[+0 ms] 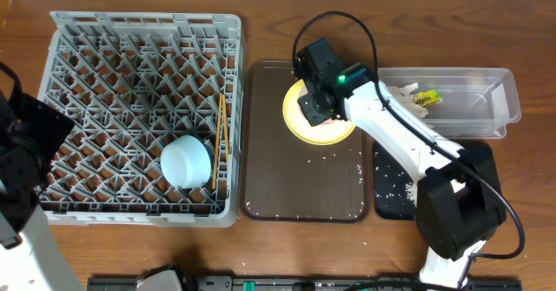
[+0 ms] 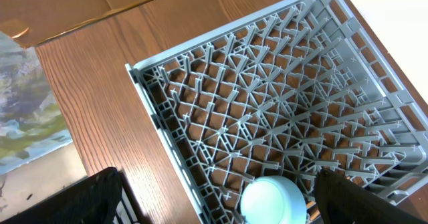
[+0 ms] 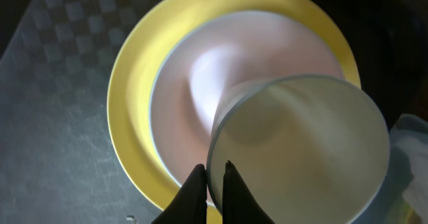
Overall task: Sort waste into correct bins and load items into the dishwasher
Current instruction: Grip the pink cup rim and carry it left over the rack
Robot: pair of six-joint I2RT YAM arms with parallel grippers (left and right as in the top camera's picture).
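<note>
R hand (image 3: 212, 184) clamped on rim of pale white cup (image 3: 301, 157) over round yellow plate (image 3: 130, 97); thin edge grip, cup could slip/tip on lift. L hand (image 2: 217, 197) spread wide.

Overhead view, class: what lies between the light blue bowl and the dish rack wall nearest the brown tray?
Two wooden chopsticks lie there, inside the dish rack beside the light blue bowl, seen in the overhead view.
</note>
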